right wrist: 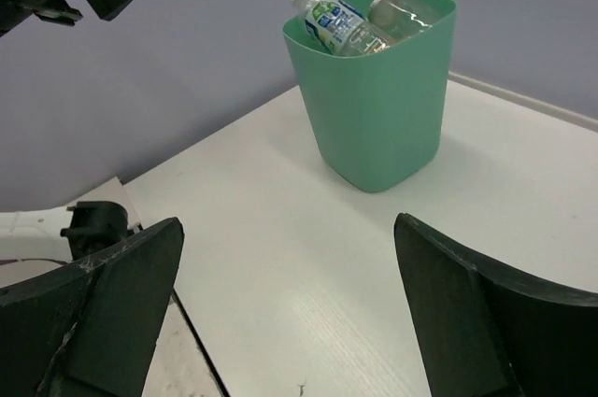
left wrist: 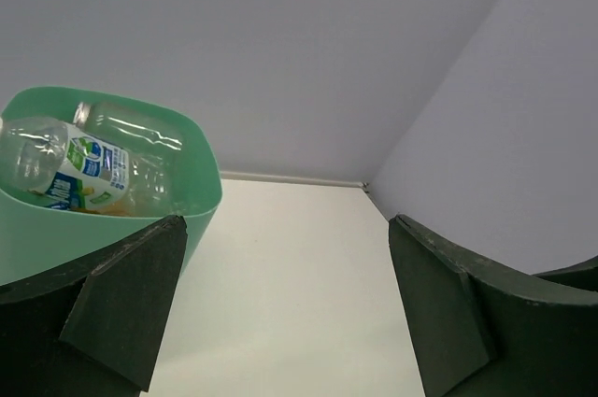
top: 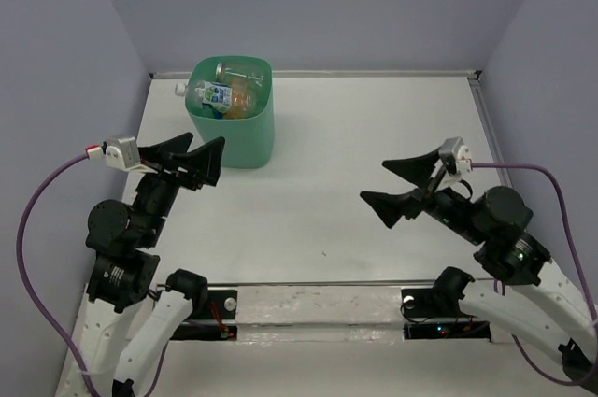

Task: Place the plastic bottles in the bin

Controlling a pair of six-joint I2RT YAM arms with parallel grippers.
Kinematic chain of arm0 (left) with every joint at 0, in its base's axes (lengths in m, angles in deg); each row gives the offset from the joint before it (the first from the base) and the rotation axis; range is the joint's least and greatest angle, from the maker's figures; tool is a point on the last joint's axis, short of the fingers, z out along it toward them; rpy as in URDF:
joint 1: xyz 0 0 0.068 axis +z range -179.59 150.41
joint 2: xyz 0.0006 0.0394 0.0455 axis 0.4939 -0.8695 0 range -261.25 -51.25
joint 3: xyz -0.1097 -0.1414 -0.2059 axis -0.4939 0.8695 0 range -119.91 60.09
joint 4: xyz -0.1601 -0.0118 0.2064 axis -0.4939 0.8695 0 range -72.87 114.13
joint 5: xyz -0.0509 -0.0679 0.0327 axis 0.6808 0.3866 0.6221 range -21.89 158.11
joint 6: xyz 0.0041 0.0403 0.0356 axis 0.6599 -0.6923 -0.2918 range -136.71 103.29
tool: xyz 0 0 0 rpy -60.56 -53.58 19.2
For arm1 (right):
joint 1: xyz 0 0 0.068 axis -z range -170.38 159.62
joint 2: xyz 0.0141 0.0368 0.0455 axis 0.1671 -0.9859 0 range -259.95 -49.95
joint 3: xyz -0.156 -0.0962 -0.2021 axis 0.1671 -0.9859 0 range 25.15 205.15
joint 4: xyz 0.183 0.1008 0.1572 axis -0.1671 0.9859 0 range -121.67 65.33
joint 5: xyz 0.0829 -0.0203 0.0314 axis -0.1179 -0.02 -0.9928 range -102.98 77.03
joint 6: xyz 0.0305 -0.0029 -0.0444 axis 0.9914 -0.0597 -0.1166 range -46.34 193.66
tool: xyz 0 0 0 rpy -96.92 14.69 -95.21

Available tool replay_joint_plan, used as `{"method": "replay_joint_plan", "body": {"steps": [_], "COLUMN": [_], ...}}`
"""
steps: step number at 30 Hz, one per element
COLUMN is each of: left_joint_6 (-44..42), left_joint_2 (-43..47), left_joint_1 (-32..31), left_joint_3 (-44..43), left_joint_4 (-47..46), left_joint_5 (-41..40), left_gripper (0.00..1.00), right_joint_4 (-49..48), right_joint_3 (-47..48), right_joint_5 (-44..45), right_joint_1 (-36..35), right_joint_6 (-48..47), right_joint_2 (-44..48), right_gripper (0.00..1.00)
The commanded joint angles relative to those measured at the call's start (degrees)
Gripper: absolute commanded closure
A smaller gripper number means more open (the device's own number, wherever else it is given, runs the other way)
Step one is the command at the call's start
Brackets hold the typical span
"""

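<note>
In the top view, the mint-green bin (top: 245, 145) stands in the upper left of the frame, on the white table (top: 374, 135). The plastic bottles (top: 220, 95) lie piled inside it. A clear one with a blue-white label leans on the far left rim with its white cap poking out. I see no bottle on the table in any view.

The left gripper (top: 207, 138) hovers just beside the bin, at the middle left, with its jaws spread wide and nothing between them. The right gripper (top: 374, 181), at the middle right and well apart from the bin, is also wide open and empty.

I judge the putting-in step to be finished. The next move probably calls only for drawing both arms back, without knocking the bin.
</note>
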State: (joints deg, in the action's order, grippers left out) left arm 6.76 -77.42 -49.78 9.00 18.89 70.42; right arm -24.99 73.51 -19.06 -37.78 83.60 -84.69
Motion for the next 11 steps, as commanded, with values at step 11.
{"method": "replay_joint_plan", "body": {"steps": [11], "left_joint_6": [3.43], "left_joint_2": [1.13], "left_joint_1": [0.06], "left_joint_3": [4.34], "left_joint_4": [-1.05], "left_joint_5": [7.27], "left_gripper": [0.01], "right_joint_4": [13.27], "right_joint_3": [2.34], "right_joint_5": [11.89], "right_joint_1": [-0.33], "right_joint_6": [4.41], "right_joint_2": [9.88], "right_gripper": [0.0]}}
